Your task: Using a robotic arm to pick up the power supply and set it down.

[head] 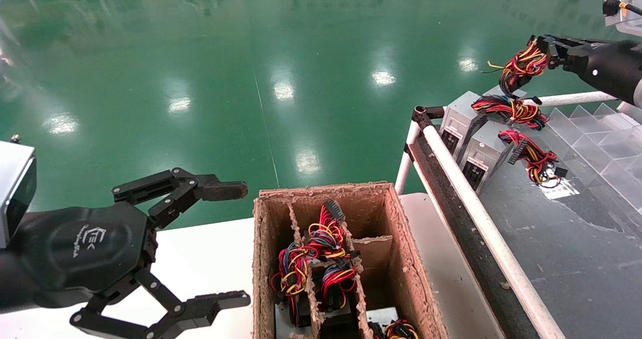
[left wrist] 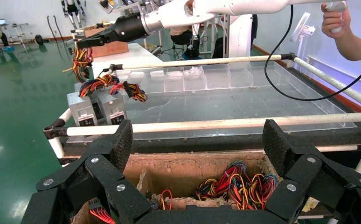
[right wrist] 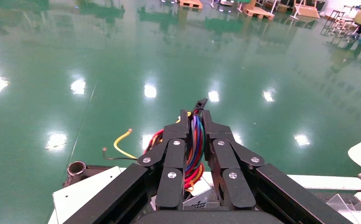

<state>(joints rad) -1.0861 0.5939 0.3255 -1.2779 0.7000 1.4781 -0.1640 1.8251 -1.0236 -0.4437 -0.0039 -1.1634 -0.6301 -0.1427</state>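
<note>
My right gripper (head: pixel 540 48) (right wrist: pixel 195 119) hangs over the far end of the dark belt, shut on the red, yellow and orange wire bundle (head: pixel 521 67) (right wrist: pixel 193 140) of a power supply (right wrist: pixel 195 201). Its grey perforated box shows just under the fingers; whether it rests on the belt I cannot tell. Two more power supplies (head: pixel 459 121) (head: pixel 484 156) stand on the belt beside it, wires draped on top. My left gripper (head: pixel 241 243) (left wrist: pixel 198 140) is open and empty, high at the left beside the cardboard box (head: pixel 321 191).
The cardboard box (left wrist: pixel 192 163) has dividers and holds several wired units. White rails (head: pixel 466 183) edge the belt (head: pixel 577 238). Clear plastic dividers (head: pixel 602 128) line its far side. A person's hand (left wrist: pixel 337 21) and a black cable are behind the belt.
</note>
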